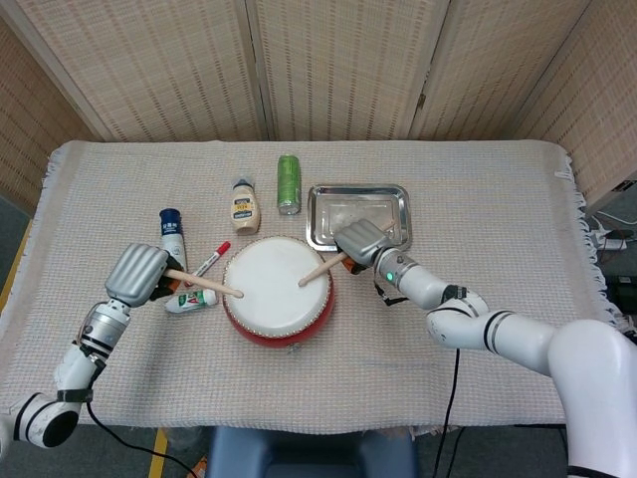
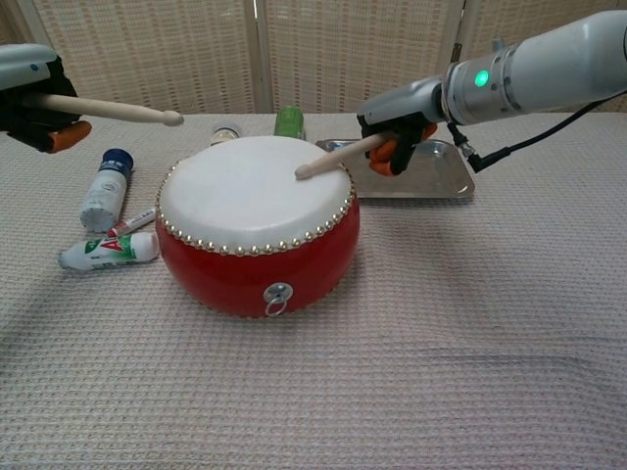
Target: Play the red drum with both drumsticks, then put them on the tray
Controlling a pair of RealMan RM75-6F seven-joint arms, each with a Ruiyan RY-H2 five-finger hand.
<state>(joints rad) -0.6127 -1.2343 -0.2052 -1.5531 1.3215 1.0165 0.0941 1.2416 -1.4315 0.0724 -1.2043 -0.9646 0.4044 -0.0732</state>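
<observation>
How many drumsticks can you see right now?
2. The left stick is held by the left hand, its tip at the drum's left edge. The right stick is held by the right hand, its tip over the drumhead.
</observation>
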